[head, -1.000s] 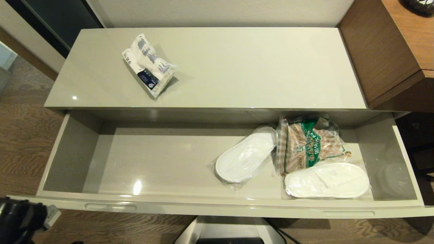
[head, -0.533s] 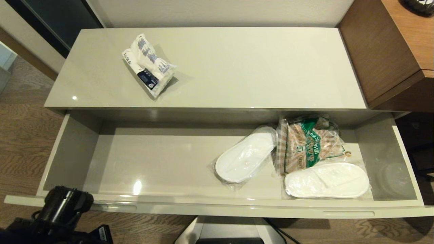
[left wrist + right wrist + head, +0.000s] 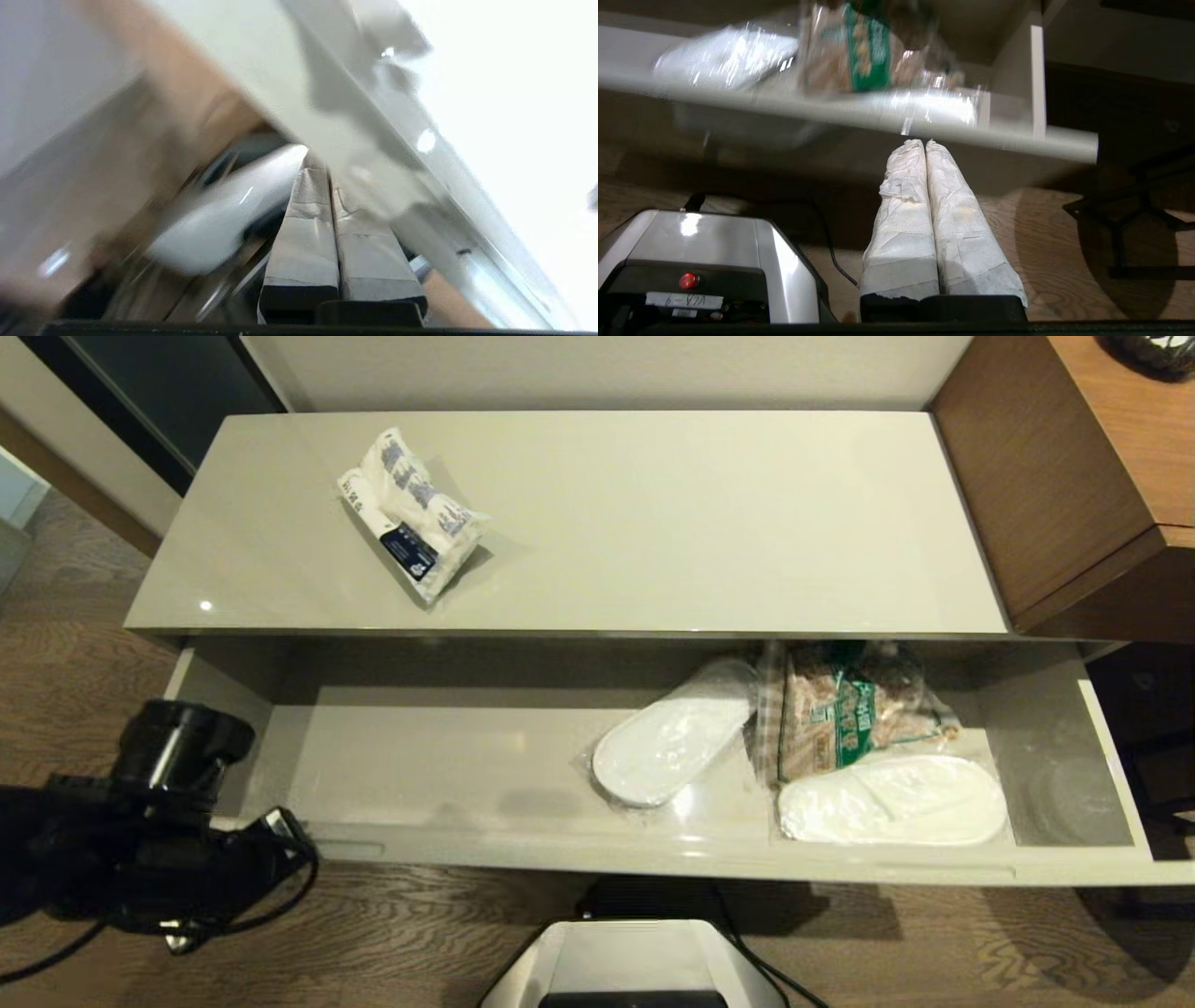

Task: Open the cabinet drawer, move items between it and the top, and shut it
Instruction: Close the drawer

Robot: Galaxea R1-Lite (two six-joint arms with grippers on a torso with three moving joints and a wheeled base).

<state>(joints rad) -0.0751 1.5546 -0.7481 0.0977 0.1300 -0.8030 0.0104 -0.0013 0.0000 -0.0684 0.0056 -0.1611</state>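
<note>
My left end effector point(image 3: 280, 835), fingers pressed together and empty, sits against the left front edge of the wide glossy grey-beige cabinet drawer point(image 3: 653, 863), which stands partly open. I judge closing is in hand; next calls for an even push inward. My right end effector point(image 3: 926, 144), also clenched, idles below the front.

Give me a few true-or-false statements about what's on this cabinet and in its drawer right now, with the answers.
1. The small white packet lies on the top. True.
2. The clear bag with green print sits on the top. False: it is inside the cabinet drawer.
3. Two wrapped white slippers lie in the drawer. True.
4. The drawer is fully shut. False: it stands partly open.
5. The left gripper has its fingers spread wide. False: they are together, at the drawer's front left.
6. The right gripper holds nothing. True.
</note>
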